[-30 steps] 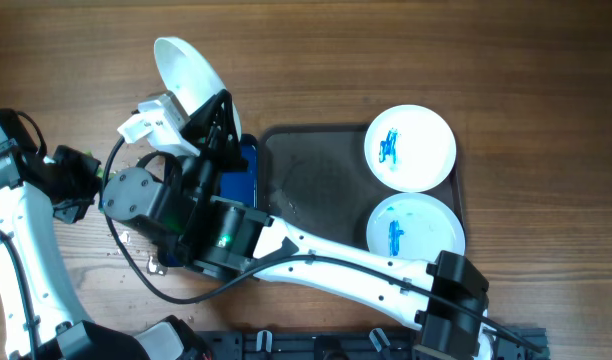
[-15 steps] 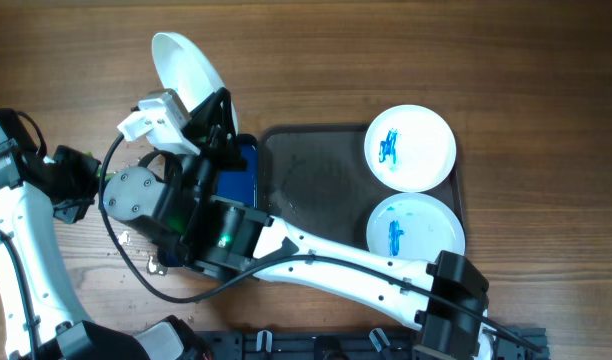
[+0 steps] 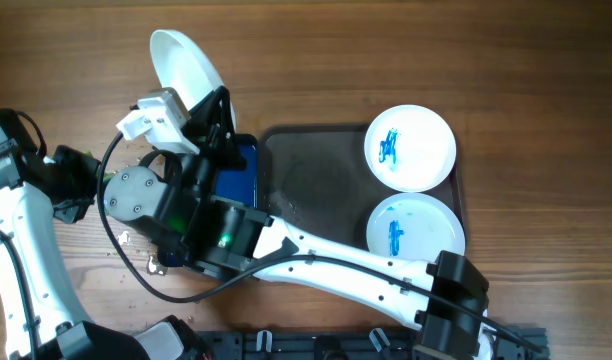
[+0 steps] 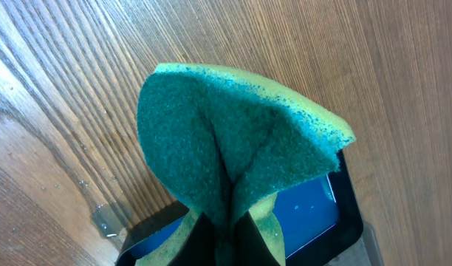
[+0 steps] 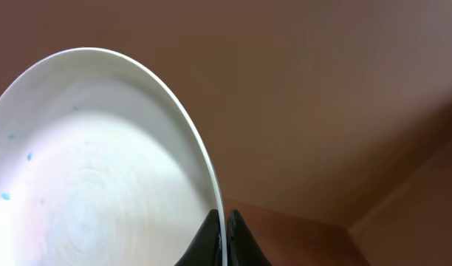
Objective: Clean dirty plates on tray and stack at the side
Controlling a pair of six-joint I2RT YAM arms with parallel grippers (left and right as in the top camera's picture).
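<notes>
Wipe step: plate up on edge, sponge ready.
Right gripper pinched the plate's rim, tilted above the table off the tray's left end; faint blue specks showed. Left gripper clamped the folded sponge. Advice: firm rim hold, sponge flat across face. Two dirty plates lay at tray's right end.

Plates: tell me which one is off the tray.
The tilted plate gripped by the right pincer, held beside the tray; the other two lie flat on it, marked blue.
</notes>
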